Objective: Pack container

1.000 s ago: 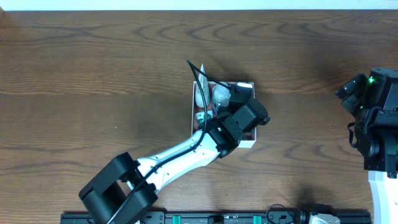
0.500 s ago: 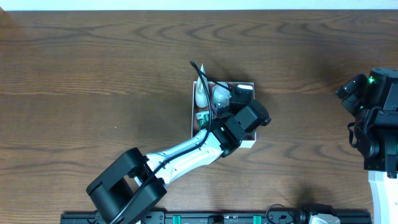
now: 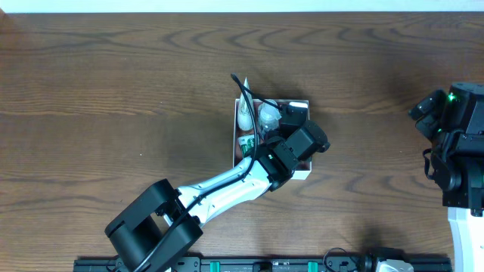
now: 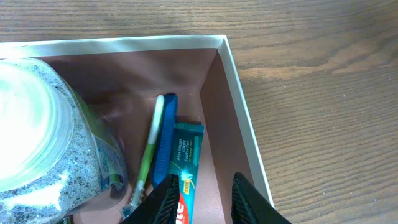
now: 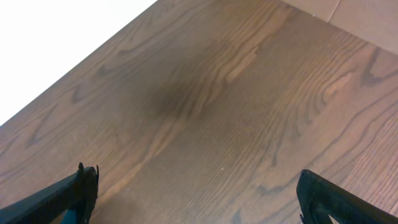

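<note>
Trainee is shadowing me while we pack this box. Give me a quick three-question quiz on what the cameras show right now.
1. True or false: the right gripper is holding a toothbrush above the table.
2. In the left wrist view, which item inside the container lies right at the tips of the left gripper?
A. the teal toothpaste tube
B. a bar of soap
C. a razor
3. Fill in: the left gripper's jaws stand ___, with nothing clamped between them.

Key:
1. False. It is open and empty over bare wood.
2. A.
3. Open.
</note>
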Robot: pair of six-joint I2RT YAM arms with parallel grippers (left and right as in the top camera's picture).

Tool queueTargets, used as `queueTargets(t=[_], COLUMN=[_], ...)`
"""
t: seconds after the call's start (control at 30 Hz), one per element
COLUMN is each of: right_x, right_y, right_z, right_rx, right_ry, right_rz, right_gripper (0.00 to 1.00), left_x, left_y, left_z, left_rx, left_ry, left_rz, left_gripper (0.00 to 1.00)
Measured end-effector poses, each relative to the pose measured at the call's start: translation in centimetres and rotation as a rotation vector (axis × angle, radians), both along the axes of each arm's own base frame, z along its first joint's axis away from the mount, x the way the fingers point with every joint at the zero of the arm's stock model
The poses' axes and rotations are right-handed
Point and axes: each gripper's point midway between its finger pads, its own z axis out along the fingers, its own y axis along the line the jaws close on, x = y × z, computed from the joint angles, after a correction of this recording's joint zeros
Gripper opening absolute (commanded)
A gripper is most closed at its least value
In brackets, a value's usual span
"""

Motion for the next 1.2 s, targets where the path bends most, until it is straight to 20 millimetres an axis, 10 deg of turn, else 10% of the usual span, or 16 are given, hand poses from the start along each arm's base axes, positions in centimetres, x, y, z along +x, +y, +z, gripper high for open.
queueTargets(t=[0.3, 0.6, 0.63, 1.2], right_x=[0.0, 0.0, 0.0, 0.0], right_y=[0.0, 0.0, 0.0, 0.0], right_z=[0.0, 0.0, 0.0, 0.0], right_rx=[0.0, 0.0, 0.0, 0.0], right_ry=[0.0, 0.0, 0.0, 0.0], right_rz=[0.0, 0.0, 0.0, 0.0], right_gripper=[0.99, 0.99, 0.99, 0.99], left_x=[-1.8, -9.7, -10.4, -17.1], left_y=[-1.4, -2.5, -1.7, 14.1], left_z=[1.9, 14.0, 15.1, 19.0], left_rx=[0.042, -0.009, -0.008, 0.128], left_ry=[-0.057, -0.262, -0.269, -0.212], left_rz=[-0.122, -0.404, -0.419, -0.456], left_gripper=[0.33, 0.74, 0.98, 0.98])
